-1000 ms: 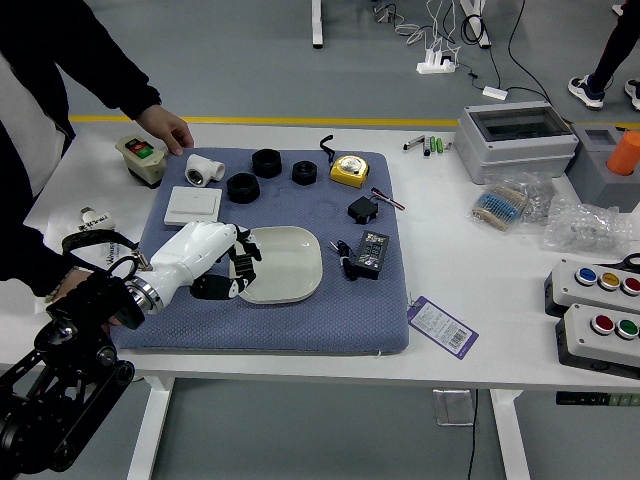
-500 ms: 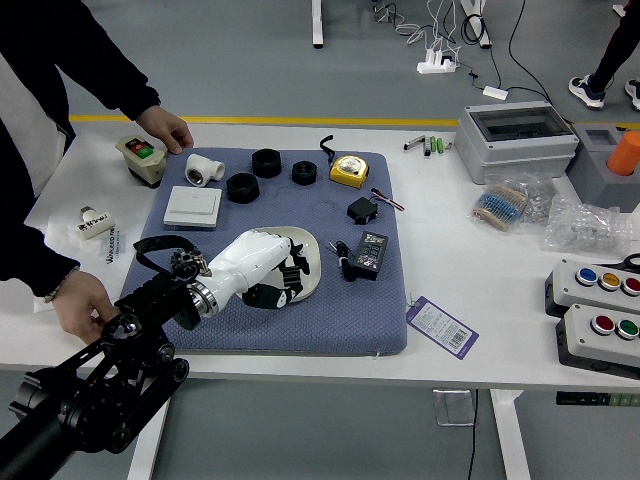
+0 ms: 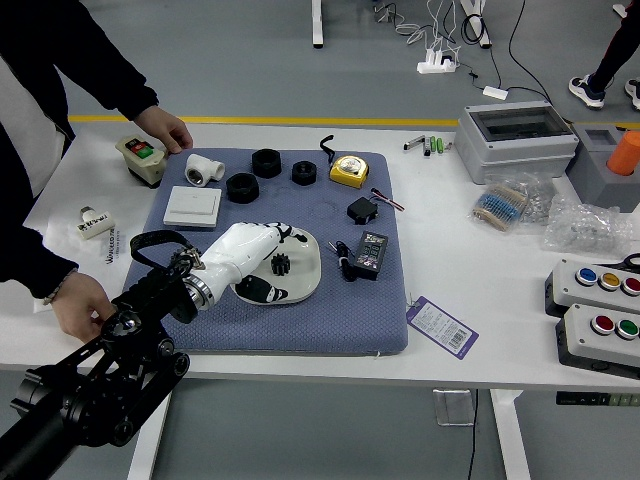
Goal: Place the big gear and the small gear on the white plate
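My left hand, white with black fingertips, is over the left part of the white plate, its fingers spread apart. A small black gear lies on the plate between the thumb and the other fingers, which do not grasp it. I cannot make out a second gear; the hand hides the plate's left and upper parts. The right hand is out of view.
A person stands at the left, one hand on the mat's top-left corner, the other at the table's left edge. Black rings, a white box, tape measure and black adapter surround the plate.
The left hand moved right over the plate, then its fingers spread, leaving the black gear on the plate. The person's lower hand has come into clearer view at the left.
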